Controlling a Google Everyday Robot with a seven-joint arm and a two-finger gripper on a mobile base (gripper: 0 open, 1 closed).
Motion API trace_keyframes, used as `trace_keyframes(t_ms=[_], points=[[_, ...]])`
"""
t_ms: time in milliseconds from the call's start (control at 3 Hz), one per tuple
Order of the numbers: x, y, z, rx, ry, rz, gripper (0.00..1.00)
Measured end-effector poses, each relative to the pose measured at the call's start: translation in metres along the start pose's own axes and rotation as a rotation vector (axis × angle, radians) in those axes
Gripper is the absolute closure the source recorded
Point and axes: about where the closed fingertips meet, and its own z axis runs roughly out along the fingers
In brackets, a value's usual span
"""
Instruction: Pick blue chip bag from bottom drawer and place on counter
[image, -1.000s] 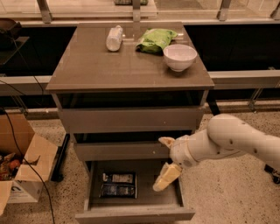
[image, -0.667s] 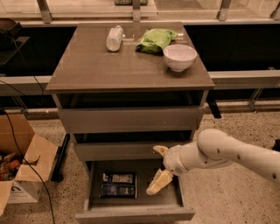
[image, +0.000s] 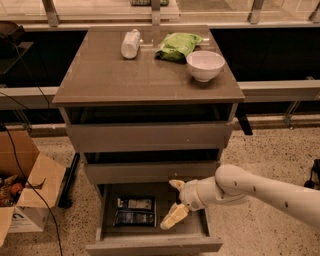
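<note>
Blue chip bag (image: 135, 211) lay flat in the open bottom drawer (image: 195, 227), left of centre. We noted the gripper (image: 172, 205) had come leftward and lower within the last second, ending just beside the bag's right edge, fingers (image: 173, 218) spread wide and empty. Contact seemingly not yet made. Grasp remained pending, and the counter (image: 145, 75) placement after it.

- The white arm (image: 270, 192) is seen entering from the right edge, low in the view; it is stretched leftward, rising slightly to a rounded joint (image: 231, 181);
- The wrist (image: 199, 193) is angled down and left from that joint;
- The gripper (image: 169, 204) is held low, near the middle of the view; its jaws are spread wide; one tan finger (image: 176, 184) is pointed up-left, the other down-left.
</note>
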Motion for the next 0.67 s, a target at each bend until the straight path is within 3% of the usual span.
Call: trace_keyframes(t_ms=[333, 667], points=[[0.000, 0.000, 0.000, 0.000, 0.000, 0.000, 0.00], [0.008, -0.003, 0.029, -0.007, 0.052, 0.009, 0.00]])
